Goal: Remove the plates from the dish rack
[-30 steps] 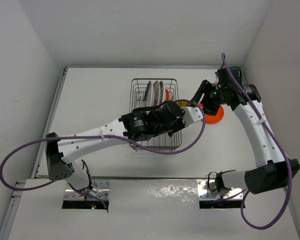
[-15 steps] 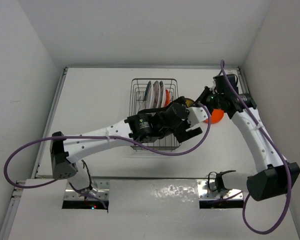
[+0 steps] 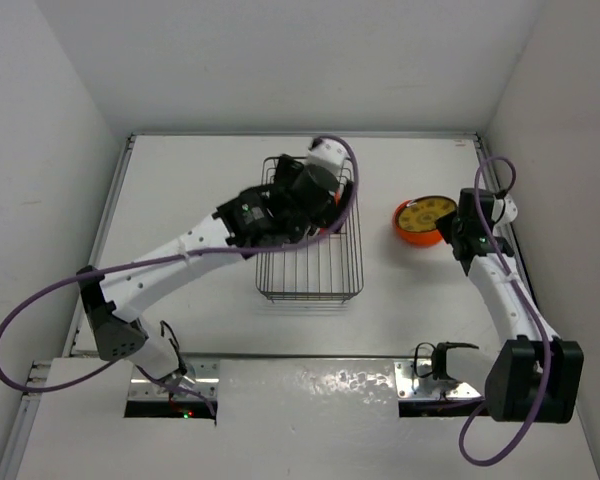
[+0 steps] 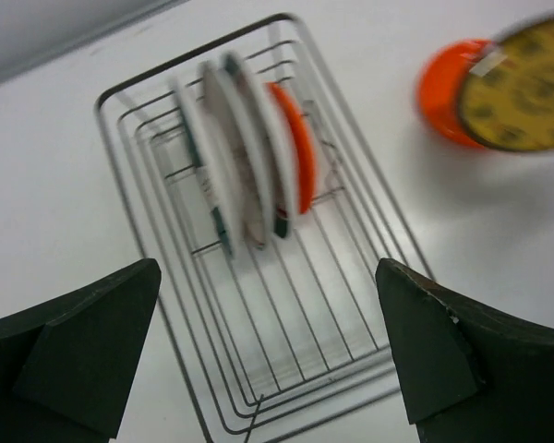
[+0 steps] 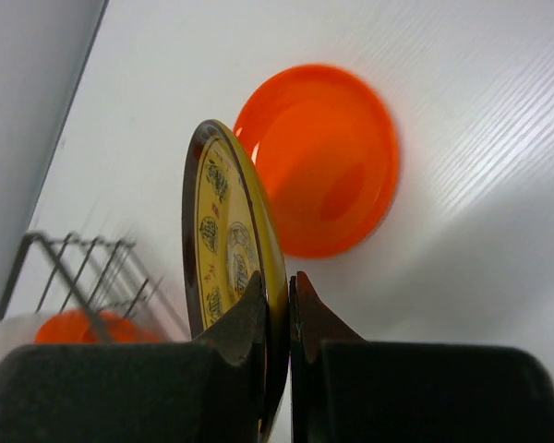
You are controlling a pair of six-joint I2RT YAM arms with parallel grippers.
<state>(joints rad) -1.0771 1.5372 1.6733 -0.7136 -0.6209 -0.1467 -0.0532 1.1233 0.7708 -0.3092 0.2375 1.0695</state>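
Right wrist, round yellow plate (image 5: pixel 223 242), wire rack (image 5: pixel 69 277)

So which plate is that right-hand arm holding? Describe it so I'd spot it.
Look right of the dish rack, where a plain orange plate lies flat on the table. Over it, the right gripper pinches the rim of the yellow plate. It is the only yellow one, with dark patterns on its face.

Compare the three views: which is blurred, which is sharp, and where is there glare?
Left wrist view: motion blur smears the plates and rack. Right wrist view: the yellow plate is crisp, the rack behind soft. Top view: sharp, with glare on the metal panel.
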